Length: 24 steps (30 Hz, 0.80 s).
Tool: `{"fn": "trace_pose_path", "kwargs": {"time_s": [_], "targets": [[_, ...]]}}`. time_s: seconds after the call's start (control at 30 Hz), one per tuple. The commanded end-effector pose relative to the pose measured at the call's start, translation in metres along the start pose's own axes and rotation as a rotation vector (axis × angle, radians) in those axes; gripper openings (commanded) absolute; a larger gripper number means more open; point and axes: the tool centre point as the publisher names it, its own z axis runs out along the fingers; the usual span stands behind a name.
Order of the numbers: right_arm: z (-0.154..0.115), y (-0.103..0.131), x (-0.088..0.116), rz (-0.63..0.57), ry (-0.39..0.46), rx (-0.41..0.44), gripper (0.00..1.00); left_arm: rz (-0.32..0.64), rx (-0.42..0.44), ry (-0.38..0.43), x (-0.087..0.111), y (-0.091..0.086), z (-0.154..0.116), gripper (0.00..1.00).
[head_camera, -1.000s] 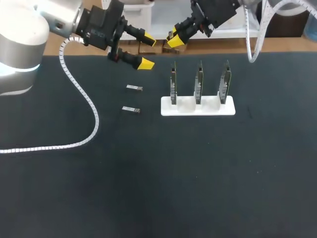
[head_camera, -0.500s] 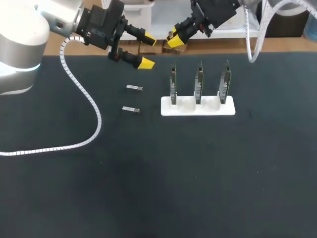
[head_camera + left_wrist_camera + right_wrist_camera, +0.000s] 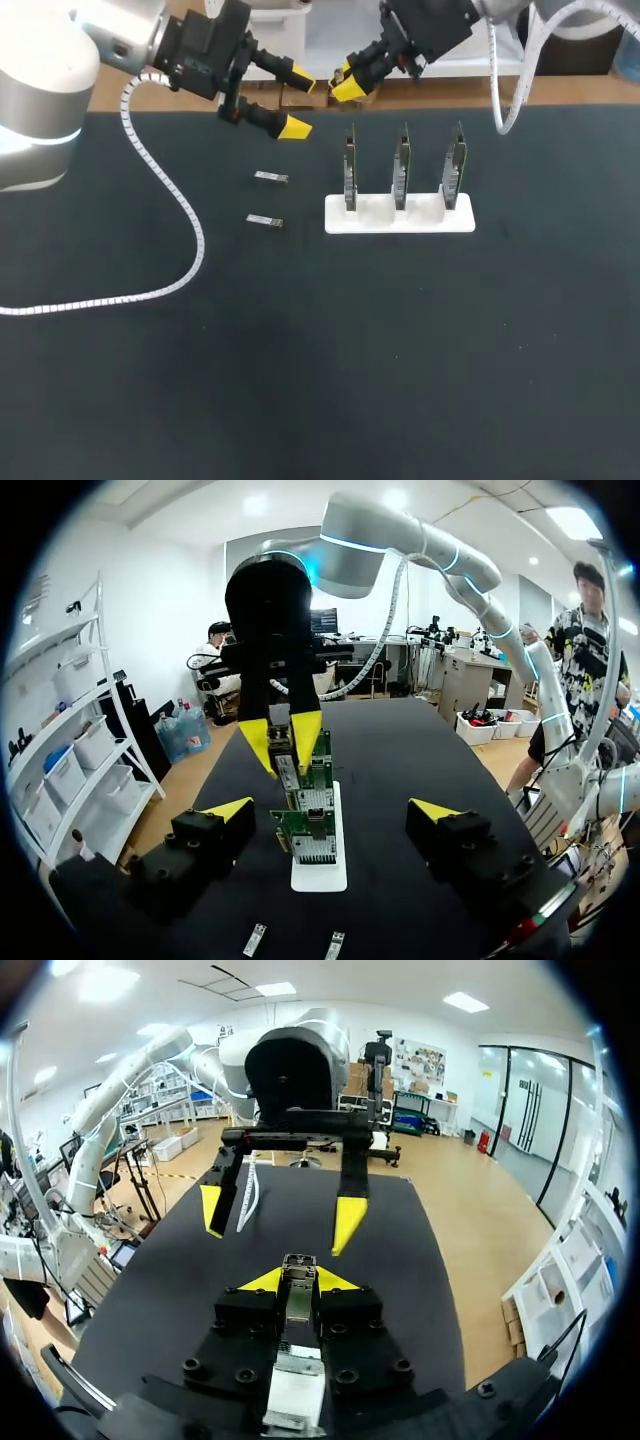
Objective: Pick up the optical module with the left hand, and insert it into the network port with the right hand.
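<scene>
The table [image 3: 300, 380] is flat matte black all over. The left end effector [image 3: 298, 105] and right end effector [image 3: 347, 82] are both black with bright yellow tips. The stand [image 3: 400, 216] is plain white, and the three boards [image 3: 401, 165] in it are green. The loose optical modules [image 3: 270, 177] look silvery grey, same as the optical module [image 3: 298, 1285] pinched in the right end effector. The left arm [image 3: 40, 90] is silver-white with a pale blue glowing ring, and its ribbed cable [image 3: 170, 190] is white.
</scene>
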Motion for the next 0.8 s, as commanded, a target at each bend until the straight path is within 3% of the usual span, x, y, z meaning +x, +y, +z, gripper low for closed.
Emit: {"fn": "trace_pose_path", "kwargs": {"time_s": [0.03, 0.4, 0.8], "targets": [[0.004, 0.028, 0.003, 0.006, -0.004, 0.092, 0.0, -0.001, 0.005, 0.005, 0.0, 0.002, 0.0, 1.0], [0.009, 0.053, 0.019, -0.048, -0.046, 0.247, 0.0, -0.001, 0.005, 0.005, 0.0, 0.002, 0.0, 1.0], [0.003, 0.039, 0.015, -0.066, -0.034, 0.229, 0.0, -0.001, 0.005, 0.005, 0.0, 0.002, 0.0, 1.0]]}}
